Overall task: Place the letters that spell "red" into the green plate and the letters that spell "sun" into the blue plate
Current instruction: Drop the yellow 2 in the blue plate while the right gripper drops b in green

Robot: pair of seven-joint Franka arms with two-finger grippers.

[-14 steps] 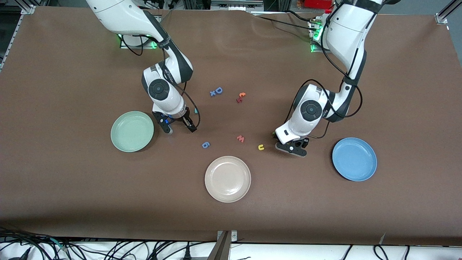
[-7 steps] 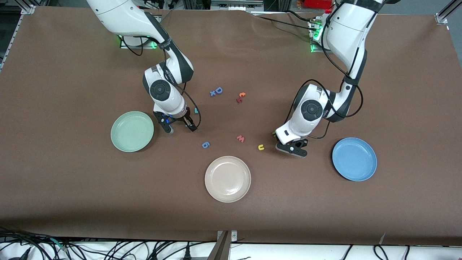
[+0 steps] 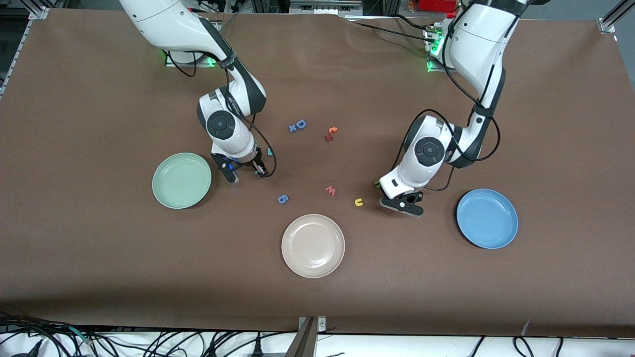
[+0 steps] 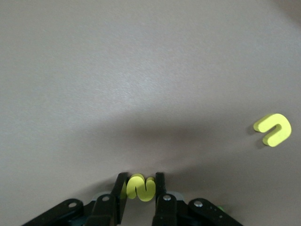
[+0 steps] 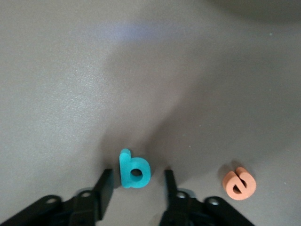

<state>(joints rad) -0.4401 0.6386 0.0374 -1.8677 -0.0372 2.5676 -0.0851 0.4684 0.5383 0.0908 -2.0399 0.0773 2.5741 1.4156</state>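
My left gripper is down at the table, shut on the yellow "s". The yellow "u" lies a short way off toward the cream plate, and a dark green "n" peeks out beside that hand. My right gripper is also low, beside the green plate. Its fingers stand open on either side of the teal "d", with a gap on each side. The orange "e" lies just outside one finger. A thin teal "r" sits by the right wrist cable. The blue plate holds nothing.
A cream-white plate sits nearest the front camera. A pink "w" and a blue "g" lie between the two hands. Farther back are a blue "D" and small orange-red letters.
The left gripper's fingers have closed onto the yellow "s". The right gripper's fingers have narrowed around the teal "d". Both arms have barely shifted.
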